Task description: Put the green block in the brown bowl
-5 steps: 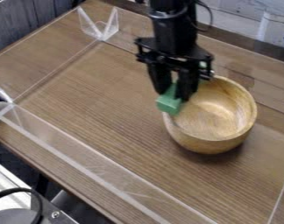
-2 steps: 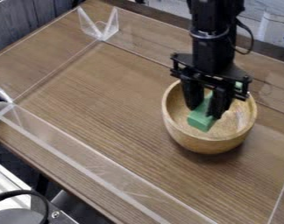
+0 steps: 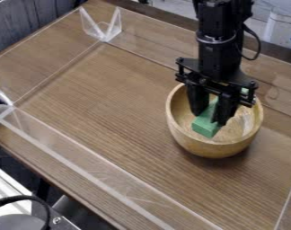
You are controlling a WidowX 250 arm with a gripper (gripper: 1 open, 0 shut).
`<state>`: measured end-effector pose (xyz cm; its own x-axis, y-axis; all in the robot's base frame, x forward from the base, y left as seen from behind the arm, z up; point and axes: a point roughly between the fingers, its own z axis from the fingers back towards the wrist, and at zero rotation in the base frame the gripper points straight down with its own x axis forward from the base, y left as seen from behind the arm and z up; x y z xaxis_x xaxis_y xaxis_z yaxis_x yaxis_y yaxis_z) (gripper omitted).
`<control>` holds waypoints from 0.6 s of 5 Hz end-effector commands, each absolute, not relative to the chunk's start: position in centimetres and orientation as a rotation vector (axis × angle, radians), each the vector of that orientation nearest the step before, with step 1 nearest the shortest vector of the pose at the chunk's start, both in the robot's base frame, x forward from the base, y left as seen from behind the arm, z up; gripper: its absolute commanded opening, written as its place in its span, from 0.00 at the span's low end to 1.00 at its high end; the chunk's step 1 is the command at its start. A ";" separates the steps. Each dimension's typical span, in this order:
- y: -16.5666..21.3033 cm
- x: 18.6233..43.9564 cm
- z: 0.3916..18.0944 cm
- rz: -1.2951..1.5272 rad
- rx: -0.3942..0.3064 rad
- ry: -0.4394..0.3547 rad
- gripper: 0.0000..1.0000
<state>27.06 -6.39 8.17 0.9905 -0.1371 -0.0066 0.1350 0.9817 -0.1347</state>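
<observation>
the gripper (image 3: 213, 115) was clamped on the green block (image 3: 206, 124), holding it inside the brown bowl (image 3: 185, 135) (whether it touched the bottom was unclear); the carrying looked done, only letting go and pulling clear remained

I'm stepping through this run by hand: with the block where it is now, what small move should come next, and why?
Probably open the gripper. It is shut on the green block, which already hangs inside the rim of the brown bowl, low over its floor, so letting go should drop it in.
</observation>
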 end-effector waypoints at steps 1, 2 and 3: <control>-6.5 28.2 9.5 -0.144 -0.139 -0.037 0.00; -6.4 28.2 9.4 -0.145 -0.139 -0.031 0.00; -6.3 28.3 9.4 -0.145 -0.140 -0.025 0.00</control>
